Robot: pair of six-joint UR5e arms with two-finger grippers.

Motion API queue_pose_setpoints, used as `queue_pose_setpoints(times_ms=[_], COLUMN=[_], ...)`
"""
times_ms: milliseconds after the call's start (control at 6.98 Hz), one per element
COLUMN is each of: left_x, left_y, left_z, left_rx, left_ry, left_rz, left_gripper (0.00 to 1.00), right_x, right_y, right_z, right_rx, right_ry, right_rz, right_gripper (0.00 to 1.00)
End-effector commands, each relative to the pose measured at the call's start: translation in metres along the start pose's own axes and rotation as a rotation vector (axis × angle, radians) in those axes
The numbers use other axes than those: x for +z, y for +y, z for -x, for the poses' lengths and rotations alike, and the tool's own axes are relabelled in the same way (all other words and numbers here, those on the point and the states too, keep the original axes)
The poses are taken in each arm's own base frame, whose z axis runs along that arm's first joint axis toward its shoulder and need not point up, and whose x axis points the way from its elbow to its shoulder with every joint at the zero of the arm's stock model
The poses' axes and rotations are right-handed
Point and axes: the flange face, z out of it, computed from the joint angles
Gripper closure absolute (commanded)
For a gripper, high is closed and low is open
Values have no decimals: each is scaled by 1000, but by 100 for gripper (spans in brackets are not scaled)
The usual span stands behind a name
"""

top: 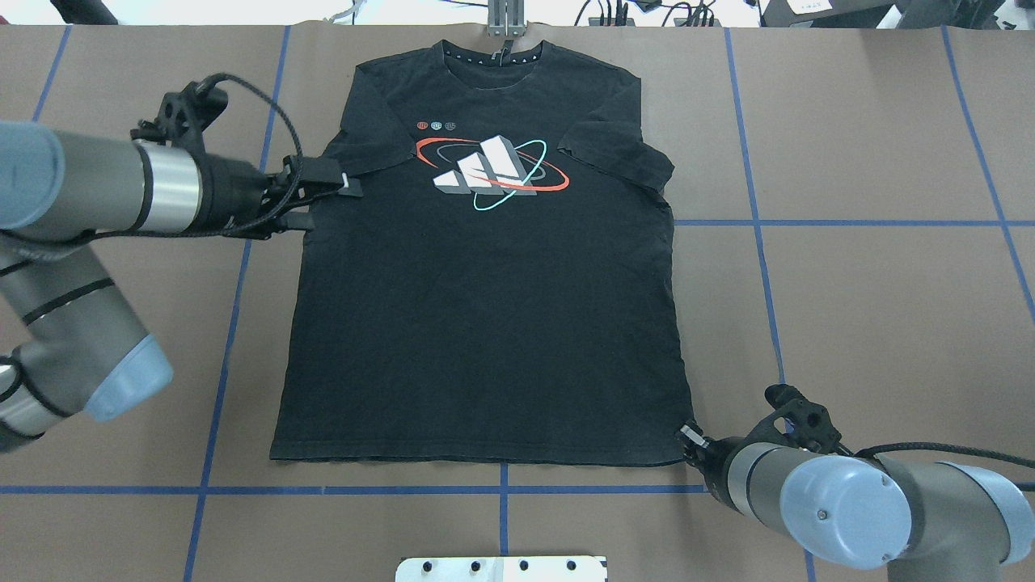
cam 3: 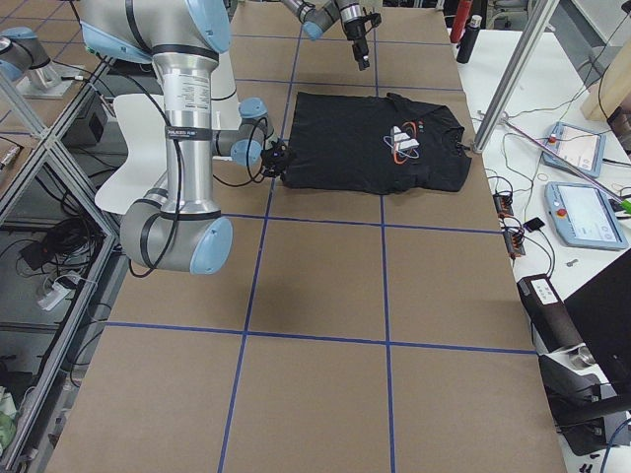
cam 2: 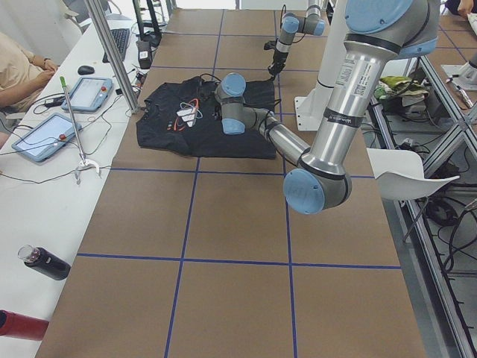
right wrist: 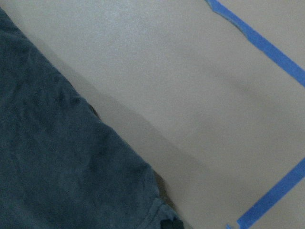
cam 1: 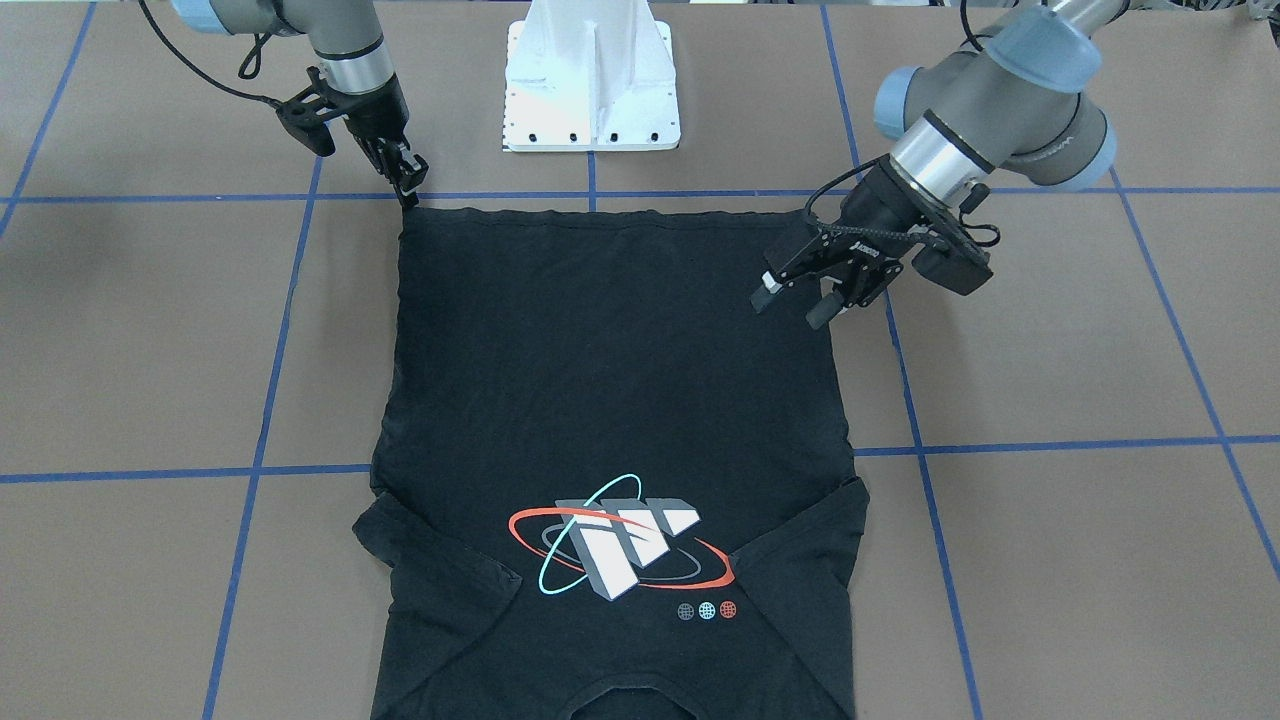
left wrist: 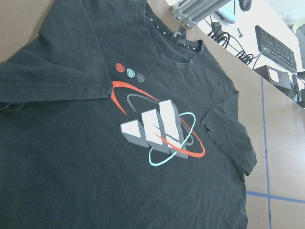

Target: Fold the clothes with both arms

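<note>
I see the black T-shirt (top: 485,323) lying flat, logo up, on the surface (top: 849,323), its long axis running from the hem nearest me to the far collar, left tool (cam 1: 790,308) spread wide above one side edge, right tool (cam 1: 408,185) pinched narrow at a hem corner.

- The left arm (top: 89,194) reached out at a downward slant, its silver wrist (top: 166,187) tilted steeply down.
- The left gripper (cam 1: 793,302) was tilted forward and well down, with its two fingers spread well apart and nothing between them.
- The right arm (top: 841,501) was bent low, with its forearm angled downward.
- The right gripper (cam 1: 408,180) pointed steeply down, its fingers drawn close together.
</note>
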Motion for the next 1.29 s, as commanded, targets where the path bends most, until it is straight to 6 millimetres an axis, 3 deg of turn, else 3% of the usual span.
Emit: queue_pose_setpoints(times_ms=[0, 143, 286, 430, 859, 1145], left_x=[-43, -31, -21, -20, 8, 17], left_y=[89, 129, 160, 179, 254, 267], left_z=[46, 54, 49, 46, 74, 87], left_rx=[-18, -62, -56, -72, -122, -115], left_ry=[-50, -129, -228, -312, -403, -456], left_rz=[28, 18, 1, 15, 35, 32], left_gripper=[1, 1, 1, 1, 7, 11], right_x=[-14, -25, -29, -28, -24, -25], right_y=[7, -3, -2, 4, 0, -6], right_z=[-16, -30, -39, -45, -62, -67], right_rx=[-20, -26, -36, -47, -63, -69], right_ry=[22, 38, 56, 67, 101, 110], right_rz=[38, 34, 46, 54, 44, 34], right_gripper=[100, 100, 100, 100, 100, 100])
